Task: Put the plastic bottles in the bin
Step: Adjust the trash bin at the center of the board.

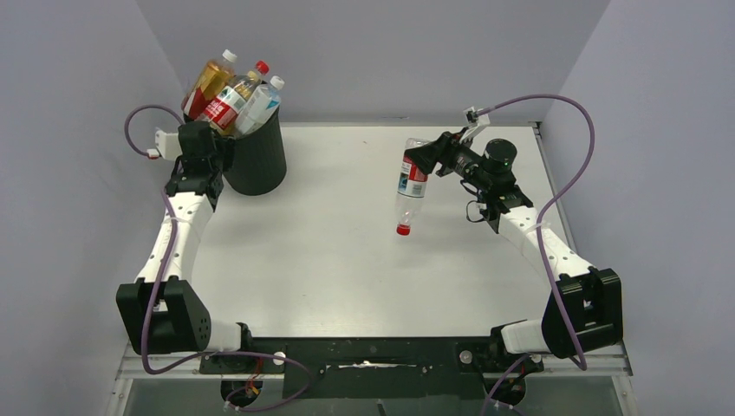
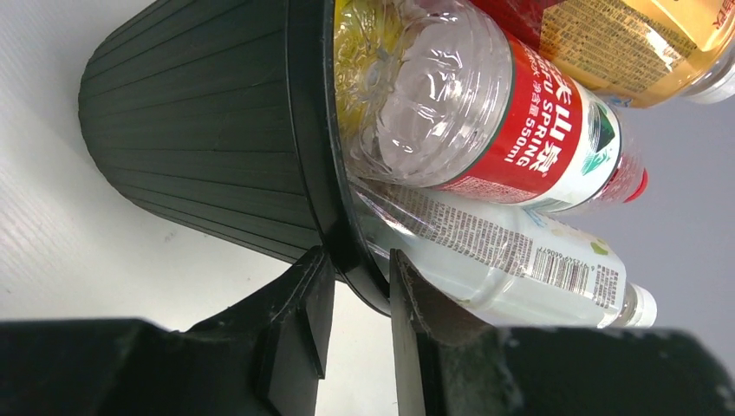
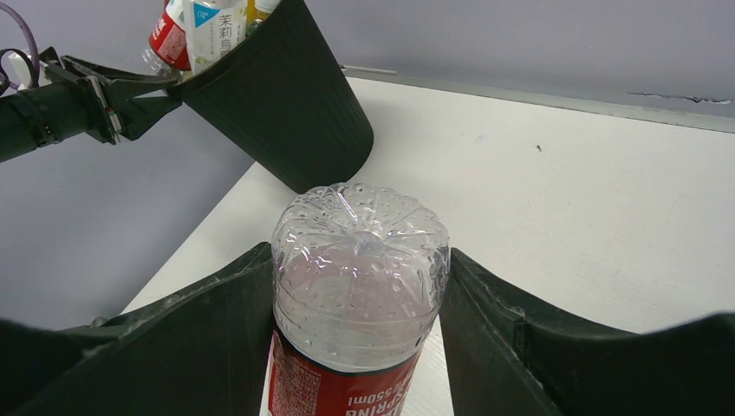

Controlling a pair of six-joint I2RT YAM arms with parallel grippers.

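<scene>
The left arm runs from its base at the lower left of the top view up along the left edge, its forearm reaching into the upper left corner. There the left gripper (image 1: pixel 217 143) pinches the rolled rim of the bin (image 1: pixel 258 160). In the left wrist view its fingers (image 2: pixel 299 303) are nearly together, one on the outer wall and one inside the mouth. The bin leans with its mouth tipped toward the upper left. Several bottles (image 1: pixel 227 100) poke out of it: an amber one, a red-labelled one and a clear one with a pale label.

The right arm bends at an elbow near the right edge. Its forearm climbs up and leftward, and its wrist points left over the table (image 1: pixel 329 260). The right gripper (image 1: pixel 425 159) is partly open, its jaws pressed against both sides of a clear bottle with a red label (image 1: pixel 411 186). This bottle hangs cap down in the upper middle of the top view, well apart from the bin.
</scene>
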